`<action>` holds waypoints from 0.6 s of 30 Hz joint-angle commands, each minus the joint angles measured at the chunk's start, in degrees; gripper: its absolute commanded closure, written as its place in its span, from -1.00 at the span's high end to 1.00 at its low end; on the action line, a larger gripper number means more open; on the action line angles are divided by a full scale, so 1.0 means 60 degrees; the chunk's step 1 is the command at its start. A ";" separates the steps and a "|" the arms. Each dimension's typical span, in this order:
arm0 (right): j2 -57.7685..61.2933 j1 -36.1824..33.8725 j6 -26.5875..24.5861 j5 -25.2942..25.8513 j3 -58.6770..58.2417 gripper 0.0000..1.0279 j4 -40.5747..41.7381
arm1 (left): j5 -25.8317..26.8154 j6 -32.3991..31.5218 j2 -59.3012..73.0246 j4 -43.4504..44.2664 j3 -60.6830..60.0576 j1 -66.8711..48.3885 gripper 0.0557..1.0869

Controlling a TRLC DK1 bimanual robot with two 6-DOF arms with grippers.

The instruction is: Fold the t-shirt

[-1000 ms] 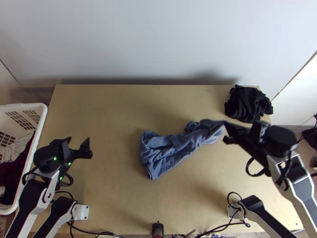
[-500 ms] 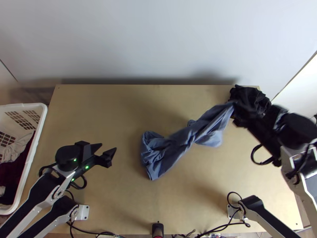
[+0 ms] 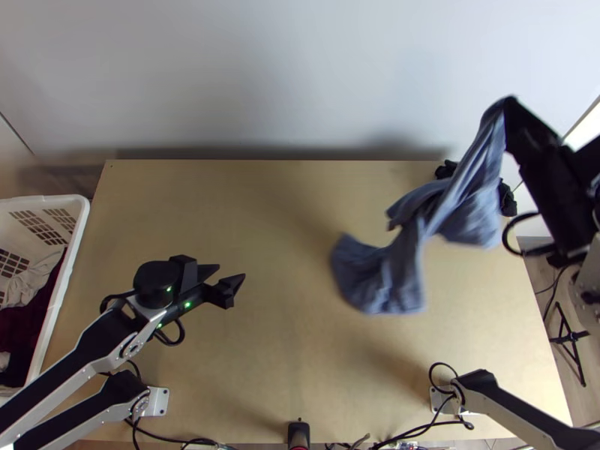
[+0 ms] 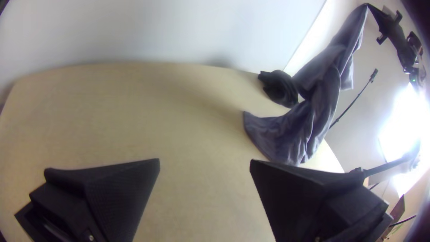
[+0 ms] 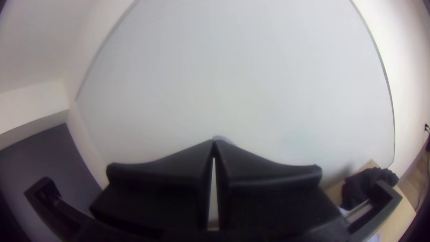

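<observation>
The blue t-shirt [image 3: 405, 259] hangs twisted and bunched from my right gripper [image 3: 508, 105], which is shut on one end of it high over the table's back right. Its lower part hangs at or just above the tabletop; I cannot tell which. In the left wrist view the shirt [image 4: 313, 103] drapes down in long folds. In the right wrist view the fingertips of my right gripper [image 5: 214, 142] meet, with a bit of cloth at their tips. My left gripper [image 3: 230, 283] stands open over the table's left half, apart from the shirt; its fingers are wide apart in its wrist view [image 4: 204, 163].
A black cloth bundle [image 3: 507, 196] lies at the table's back right corner, partly behind the shirt. The white laundry basket [image 3: 69, 281] with clothes in it stands at the left edge. Bare tabletop [image 3: 225, 217] spreads across the left and middle.
My right gripper has risen toward the back right, pulling the shirt along; its lower part has shifted right from the table's middle. My left gripper has moved right, toward the middle.
</observation>
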 commanded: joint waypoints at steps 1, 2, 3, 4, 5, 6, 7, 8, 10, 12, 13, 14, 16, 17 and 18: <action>0.1097 0.0457 -0.0624 0.0559 0.1708 -0.95 0.0342 | 0.0009 -0.0029 0.0911 0.0144 0.0639 -0.0098 0.90; 0.1243 0.0603 -0.0829 0.0735 0.1899 -0.95 0.0342 | 0.0009 -0.0029 0.0970 0.0173 0.0683 -0.0039 0.90; 0.1404 0.0662 -0.0931 0.0881 0.1943 -0.95 0.0342 | 0.0009 -0.0029 0.0985 0.0173 0.0712 -0.0039 0.90; 0.1536 0.0706 -0.0946 0.0940 0.1899 -0.95 0.0298 | 0.0009 -0.0029 0.0999 0.0173 0.0727 -0.0010 0.90; 0.1609 0.0735 -0.0990 0.0969 0.1796 -0.95 0.0298 | 0.0009 -0.0029 0.0999 0.0188 0.0741 0.0034 0.90; 0.1639 0.0852 -0.1078 0.0969 0.1767 -0.95 0.0327 | -0.0006 0.0015 0.0985 0.0173 0.0741 0.0034 0.90; 0.1653 0.1028 -0.1166 0.0969 0.1869 -0.95 0.0342 | -0.0021 0.0118 0.0955 0.0173 0.0756 0.0034 0.90; 0.1712 0.1248 -0.1224 0.0984 0.2089 -0.95 0.0342 | -0.0065 0.0220 0.0911 0.0173 0.0741 0.0034 0.90; 0.1917 0.1746 -0.1385 0.1174 0.2616 -0.95 0.0327 | -0.0153 0.0440 0.0853 0.0188 0.0712 -0.0039 0.90; 0.2181 0.1980 -0.1429 0.1306 0.3114 -0.95 0.0327 | -0.0167 0.0586 0.0911 0.0393 0.0653 -0.0215 0.90; 0.2312 0.2024 -0.1429 0.1320 0.3305 -0.95 0.0342 | -0.0167 0.0616 0.1043 0.0569 0.0639 -0.0303 0.90; 0.2430 0.2039 -0.1459 0.1364 0.3466 -0.95 0.0342 | -0.0167 0.0616 0.1204 0.0744 0.0683 -0.0391 0.90; 0.2561 0.2185 -0.1781 0.1482 0.3539 -0.95 0.0357 | -0.0153 0.0542 0.1453 0.0832 0.0917 -0.0610 0.90; 0.2591 0.2229 -0.1854 0.1526 0.3510 -0.95 0.0371 | -0.0153 0.0425 0.1497 0.0876 0.1078 -0.0772 0.90; 0.2605 0.2229 -0.1869 0.1569 0.3481 -0.95 0.0371 | -0.0138 0.0249 0.1512 0.0964 0.1269 -0.0962 0.90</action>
